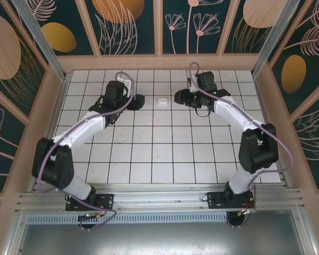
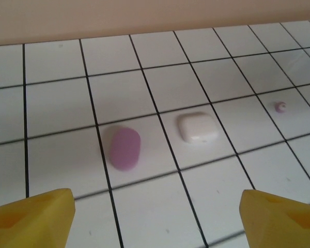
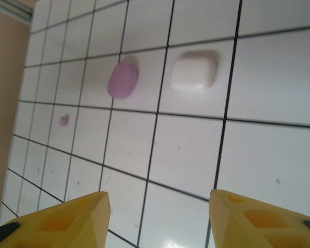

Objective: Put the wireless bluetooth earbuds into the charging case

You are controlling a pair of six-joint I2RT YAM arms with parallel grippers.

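Lying flat on the white tiled tabletop (image 1: pixel 149 159), the charging case (image 1: pixel 160 100) sits toward the far edge, about midway across, inside 1 tile. From where I stand its lid looks shut. Both arms reach in from the near edge, and their grippers face each other with the case between them, neither one touching it. The left gripper (image 2: pixel 155 219) hangs over the tiles short of the case, its 2 yellow fingertips (image 2: pixel 33 217) spread wide with nothing between them. The right gripper (image 3: pixel 160 217) is parted less widely, with bare tile showing in the gap. A flat purple oval piece (image 2: pixel 125 148) lies in the neighbouring tile, close to the case but apart from it. Seen from the left wrist, a small pinkish speck (image 2: pixel 280 107) rests well apart on the case's other side
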